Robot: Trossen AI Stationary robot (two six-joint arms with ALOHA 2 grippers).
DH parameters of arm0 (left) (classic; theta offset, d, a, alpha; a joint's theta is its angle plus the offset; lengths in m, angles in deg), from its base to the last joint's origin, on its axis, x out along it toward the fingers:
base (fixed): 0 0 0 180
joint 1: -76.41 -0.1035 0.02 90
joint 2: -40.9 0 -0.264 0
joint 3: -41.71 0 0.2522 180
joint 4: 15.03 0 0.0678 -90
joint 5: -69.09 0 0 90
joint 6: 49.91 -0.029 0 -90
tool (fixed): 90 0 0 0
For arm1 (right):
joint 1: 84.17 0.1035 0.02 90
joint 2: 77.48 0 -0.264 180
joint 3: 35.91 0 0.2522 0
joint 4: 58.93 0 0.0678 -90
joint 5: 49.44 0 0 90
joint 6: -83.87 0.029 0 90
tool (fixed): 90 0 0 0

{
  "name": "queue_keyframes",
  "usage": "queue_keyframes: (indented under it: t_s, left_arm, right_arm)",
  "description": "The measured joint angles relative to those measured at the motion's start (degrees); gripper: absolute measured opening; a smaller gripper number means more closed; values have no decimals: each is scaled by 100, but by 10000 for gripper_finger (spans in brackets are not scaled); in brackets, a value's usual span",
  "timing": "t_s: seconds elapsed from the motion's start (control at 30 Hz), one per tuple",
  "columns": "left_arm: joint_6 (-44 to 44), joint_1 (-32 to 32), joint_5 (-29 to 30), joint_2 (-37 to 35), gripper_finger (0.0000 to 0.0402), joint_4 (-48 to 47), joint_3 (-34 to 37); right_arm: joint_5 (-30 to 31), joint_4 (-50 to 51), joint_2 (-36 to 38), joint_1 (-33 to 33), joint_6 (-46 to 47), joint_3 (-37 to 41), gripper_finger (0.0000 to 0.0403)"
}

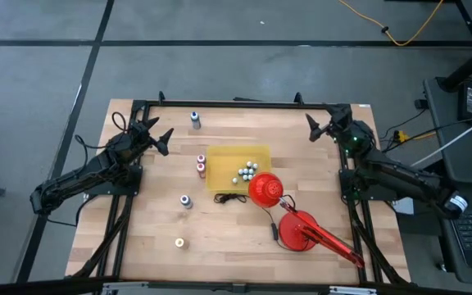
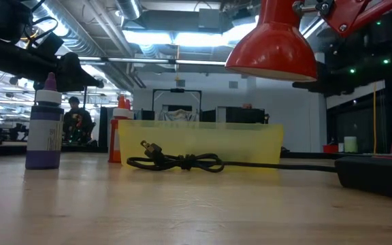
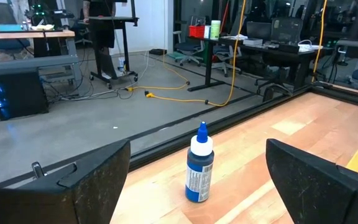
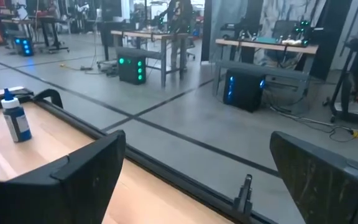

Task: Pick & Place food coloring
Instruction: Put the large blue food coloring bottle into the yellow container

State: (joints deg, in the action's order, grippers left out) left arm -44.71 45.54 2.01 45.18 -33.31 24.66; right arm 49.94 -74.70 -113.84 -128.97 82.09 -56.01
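Several tiny food coloring bottles stand upright on the wooden table. In the high view a blue one [image 1: 195, 120] is near the far edge. A red one [image 1: 201, 158] and a pink one [image 1: 201, 169] stand beside the yellow tray [image 1: 220, 156]. A purple one [image 1: 185, 201] and an orange-yellow one [image 1: 179, 242] stand nearer. My left gripper [image 1: 165, 141] is open, raised at the far left, and faces the blue bottle [image 3: 199, 165]. My right gripper [image 1: 312, 129] is open and raised at the far right corner. It sees the same blue bottle [image 4: 15, 118] far off.
The yellow tray [image 2: 203, 143] holds several small white balls [image 1: 246, 172]. A red desk lamp has its shade [image 1: 265, 190] over the tray's near right corner and its base [image 1: 299, 231] nearer. Its black cord [image 2: 182, 162] lies knotted in front of the tray. A black frame rail [image 3: 166, 146] lines the table.
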Motion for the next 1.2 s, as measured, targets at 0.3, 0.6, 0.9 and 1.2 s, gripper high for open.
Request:
queue_keyframes:
  t_s: [0.3,0.6,0.9,1.2]
  left_arm:
    - [1,2,0,0,365,1,0]
    - [1,2,-2,0,365,1,0]
    - [0,0,-2,0,364,1,-1]
    - [1,0,-2,0,363,-2,0]
  right_arm:
    - [-190,84,691,11,629,577,398]
    - [-188,1688,1375,266,753,598,398]
    - [-203,2716,1750,669,753,598,398]
    - [-203,2715,2111,875,745,598,398]
